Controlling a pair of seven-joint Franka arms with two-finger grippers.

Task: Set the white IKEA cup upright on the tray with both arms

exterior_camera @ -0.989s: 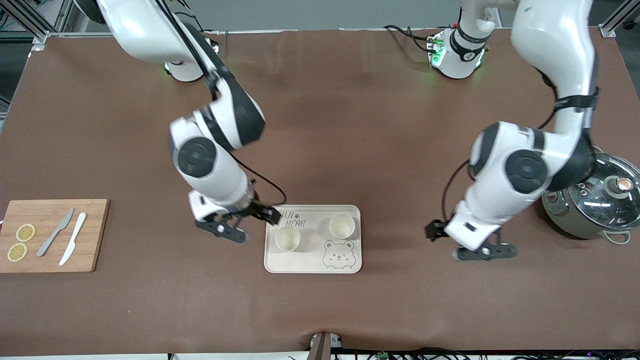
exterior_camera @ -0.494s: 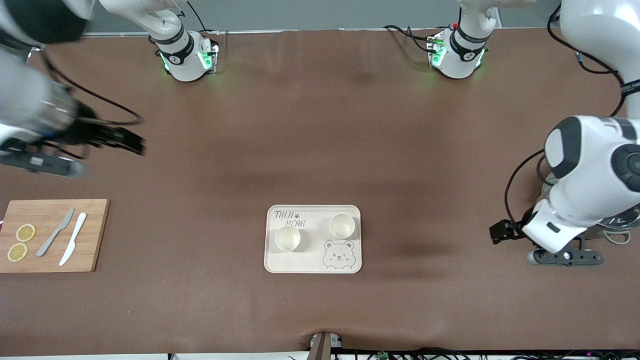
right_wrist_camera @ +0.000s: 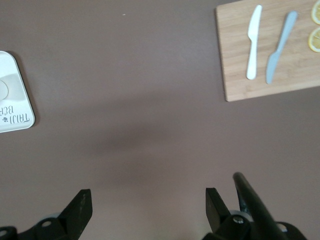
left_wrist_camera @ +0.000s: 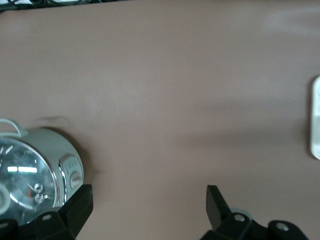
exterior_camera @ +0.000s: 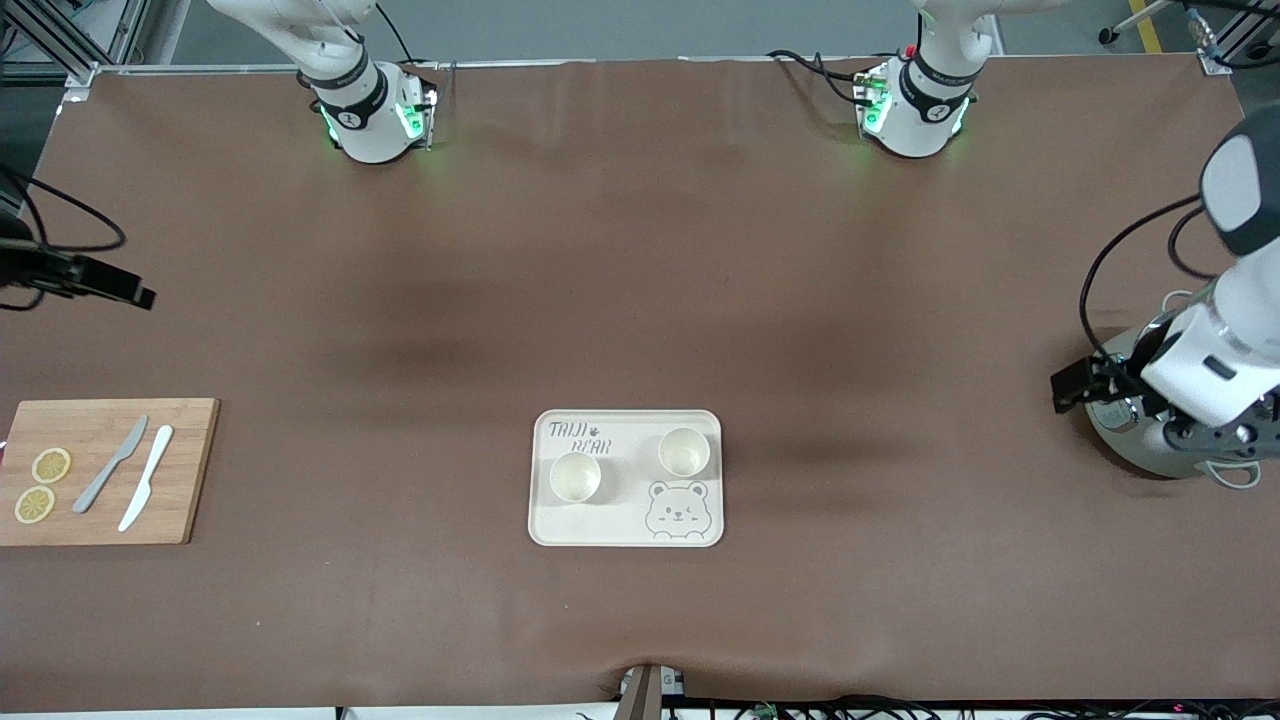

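Observation:
The cream tray (exterior_camera: 625, 520) with "TAIJI BEAR" lettering lies on the table, near the front camera. Two white cups stand upright on it, one (exterior_camera: 575, 477) toward the right arm's end and one (exterior_camera: 684, 451) toward the left arm's end. My left gripper (exterior_camera: 1215, 437) is open and empty over the pot at the left arm's end; in the left wrist view (left_wrist_camera: 148, 200) bare table lies between its fingertips. My right gripper (right_wrist_camera: 148, 200) is open and empty over bare table at the right arm's end. A corner of the tray (right_wrist_camera: 15, 107) shows in the right wrist view.
A steel pot with a glass lid (left_wrist_camera: 30, 170) stands at the left arm's end of the table. A wooden cutting board (exterior_camera: 105, 500) with two knives (exterior_camera: 128, 475) and lemon slices (exterior_camera: 42, 484) lies at the right arm's end.
Both arms have pulled away from the tray, the right one toward its end of the table and the left one to over the pot. The two cups stayed upright on the tray.

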